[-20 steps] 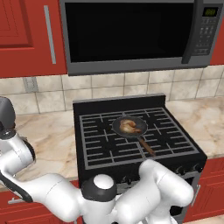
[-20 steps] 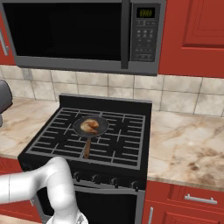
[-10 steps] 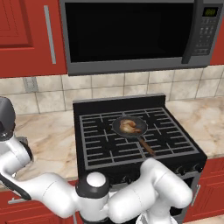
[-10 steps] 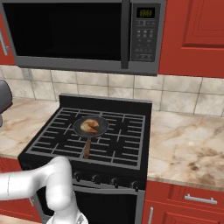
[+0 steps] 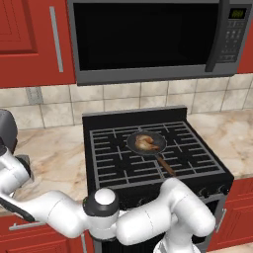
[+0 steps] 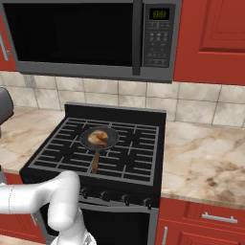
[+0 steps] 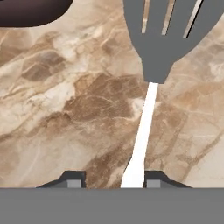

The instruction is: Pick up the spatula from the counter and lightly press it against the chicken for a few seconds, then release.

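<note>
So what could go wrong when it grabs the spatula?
The spatula lies flat on the counter, its thin handle closer to one of the jaws than the other, so it might twist or slip when they close. Later, the chicken sits in a small pan on the stove; a hard push could slide the pan.

red cabinets [image 6: 210,38], black microwave [image 5: 148,39] over stove [image 5: 200,159], beige tile backsplash [image 6: 201,107], marble counter [image 6: 206,158].
</note>
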{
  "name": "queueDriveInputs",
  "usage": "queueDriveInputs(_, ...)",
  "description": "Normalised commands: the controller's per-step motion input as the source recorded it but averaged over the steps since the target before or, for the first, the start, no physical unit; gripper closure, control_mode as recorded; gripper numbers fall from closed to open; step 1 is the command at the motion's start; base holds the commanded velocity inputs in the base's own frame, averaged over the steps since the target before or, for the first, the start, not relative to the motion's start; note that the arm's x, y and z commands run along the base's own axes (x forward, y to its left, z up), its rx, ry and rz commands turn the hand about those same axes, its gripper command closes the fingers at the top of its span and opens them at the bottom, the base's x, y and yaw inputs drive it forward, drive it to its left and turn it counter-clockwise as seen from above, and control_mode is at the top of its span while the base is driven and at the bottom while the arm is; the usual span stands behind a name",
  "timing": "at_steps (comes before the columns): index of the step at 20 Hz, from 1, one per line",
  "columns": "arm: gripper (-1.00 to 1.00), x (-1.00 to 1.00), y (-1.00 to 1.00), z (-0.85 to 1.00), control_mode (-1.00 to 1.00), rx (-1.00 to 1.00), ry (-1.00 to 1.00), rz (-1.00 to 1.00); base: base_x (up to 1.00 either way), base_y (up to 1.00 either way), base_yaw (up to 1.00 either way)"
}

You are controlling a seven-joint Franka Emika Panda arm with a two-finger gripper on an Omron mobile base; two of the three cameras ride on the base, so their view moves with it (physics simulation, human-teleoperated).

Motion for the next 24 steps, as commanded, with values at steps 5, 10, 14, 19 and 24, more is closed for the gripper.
queueDriveInputs(5, 1.00, 0.00, -0.27, -0.14, -1.00, -0.02, 0.00, 0.00, 0.00, 0.00, 0.00)
queueDriveInputs(10, 1.00, 0.00, -0.49, -0.09, -1.00, -0.01, 0.00, 0.00, 0.00, 0.00, 0.00)
queueDriveInputs(14, 1.00, -0.07, -0.76, 0.00, -1.00, 0.00, -0.02, 0.00, 0.00, 0.00, 0.00)
queueDriveInputs(19, 1.00, -0.37, -0.77, 0.01, -1.00, 0.00, -0.11, 0.00, 0.00, 0.00, 0.00)
queueDriveInputs(24, 1.00, -0.81, -0.77, 0.12, -1.00, 0.04, -0.19, 0.00, 0.00, 0.00, 0.00)
